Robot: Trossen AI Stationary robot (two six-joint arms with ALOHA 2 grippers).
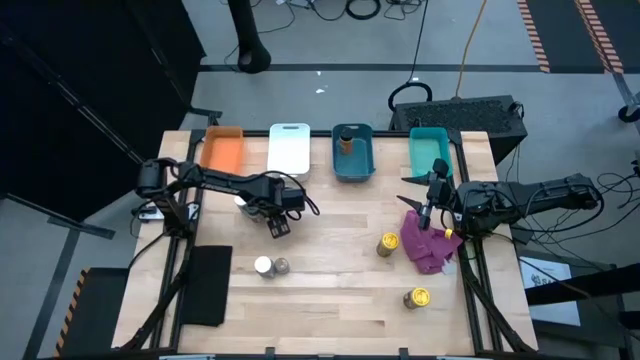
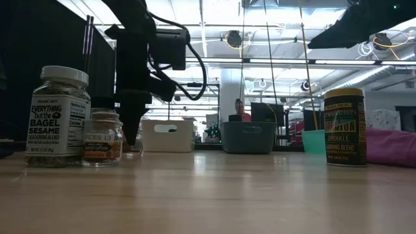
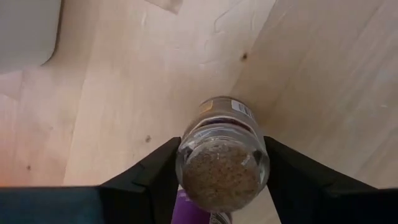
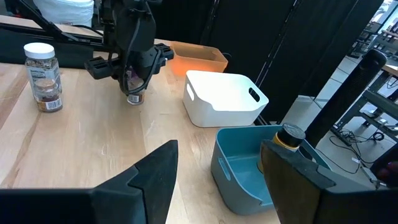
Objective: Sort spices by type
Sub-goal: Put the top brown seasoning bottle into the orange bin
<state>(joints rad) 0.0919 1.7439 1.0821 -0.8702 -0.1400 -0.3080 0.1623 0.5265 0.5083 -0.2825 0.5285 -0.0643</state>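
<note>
My left gripper (image 3: 221, 155) stands near the orange bin (image 1: 224, 150) and white bin (image 1: 289, 147), shut on a small glass spice jar (image 3: 222, 140) of brown spice. My right gripper (image 4: 217, 158) is open and hovers above the magenta cloth (image 1: 428, 248). A white-lidded jar (image 1: 263, 266) and a clear-lidded jar (image 1: 282, 266) stand upright together on the table. Two yellow-lidded jars (image 1: 387, 244) (image 1: 418, 297) stand farther right. Another jar (image 1: 347, 138) stands in the blue bin (image 1: 354, 165). My left gripper pinches the spice jar between its two fingers, one on each side of the glass body (image 3: 186, 149) by the end that faces the wrist. The fingers (image 4: 134, 78) come from above, pointing down. The jar stays upright, its lower end (image 4: 132, 99) at the table; touching or not, I cannot tell.
Orange, white, blue and teal bins (image 1: 430, 148) line the far edge. A black mat (image 1: 208, 284) lies at the near left. Bare wood spreads across the table's middle and near side. A person (image 2: 239, 110) sits in the room beyond the table.
</note>
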